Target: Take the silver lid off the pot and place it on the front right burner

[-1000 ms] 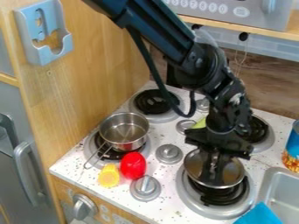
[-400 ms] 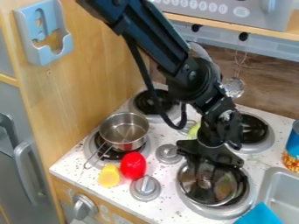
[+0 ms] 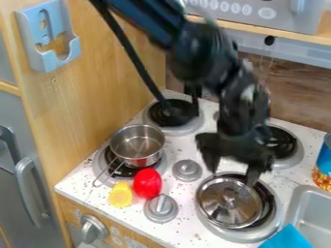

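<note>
Camera view: near the white speckled stovetop's (image 3: 188, 232) left edge, the silver metal pot (image 3: 137, 145) could tip if you snag its wire handle. Rightward, your black two-finger gripper (image 3: 231, 170) hangs released, fingers apart, above the round silver metal cookware (image 3: 223, 203) toward the front edge; swinging low could knock it off-centre.

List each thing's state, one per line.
Gripper: jaws apart, above the round metal piece.
Round metal piece: resting on the right front burner.
Saucepan: upright, uncovered, on the left front burner.
Red piece: lying beside the yellow piece.
</note>
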Controlling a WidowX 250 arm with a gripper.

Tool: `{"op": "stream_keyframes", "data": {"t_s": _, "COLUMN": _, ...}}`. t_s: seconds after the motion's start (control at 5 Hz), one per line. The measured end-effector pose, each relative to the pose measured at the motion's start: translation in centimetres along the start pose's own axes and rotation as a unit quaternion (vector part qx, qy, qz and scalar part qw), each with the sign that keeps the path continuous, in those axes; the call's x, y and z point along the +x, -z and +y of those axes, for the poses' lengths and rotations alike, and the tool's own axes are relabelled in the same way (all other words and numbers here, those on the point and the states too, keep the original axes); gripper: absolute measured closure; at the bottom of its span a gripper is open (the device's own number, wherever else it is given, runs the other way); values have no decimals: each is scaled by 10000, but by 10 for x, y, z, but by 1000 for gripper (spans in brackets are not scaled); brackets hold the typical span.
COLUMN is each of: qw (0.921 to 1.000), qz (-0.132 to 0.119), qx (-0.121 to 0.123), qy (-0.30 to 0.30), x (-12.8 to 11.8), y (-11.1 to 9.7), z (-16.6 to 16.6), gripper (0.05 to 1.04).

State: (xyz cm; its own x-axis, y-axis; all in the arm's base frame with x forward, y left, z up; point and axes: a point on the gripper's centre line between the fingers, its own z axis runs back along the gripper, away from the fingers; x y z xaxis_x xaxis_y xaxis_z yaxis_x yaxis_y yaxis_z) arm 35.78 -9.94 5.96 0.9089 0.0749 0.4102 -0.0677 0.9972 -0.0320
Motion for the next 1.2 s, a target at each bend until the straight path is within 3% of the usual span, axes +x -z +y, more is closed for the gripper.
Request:
{"op": "stream_keyframes", "data": {"t_s": 0.2, "qw": 9979, "qz": 632, "qx": -119, "qy": 78, "x": 7, "y": -47, "z": 16, "gripper": 81}}
{"op": "stream_keyframes", "data": {"t_s": 0.4, "qw": 9844, "qz": 1758, "qx": -37, "qy": -6, "x": 6, "y": -92, "z": 40, "gripper": 82}}
{"op": "stream_keyframes", "data": {"t_s": 1.2, "qw": 9826, "qz": 1855, "qx": -23, "qy": 10, "x": 4, "y": -94, "z": 42, "gripper": 82}}
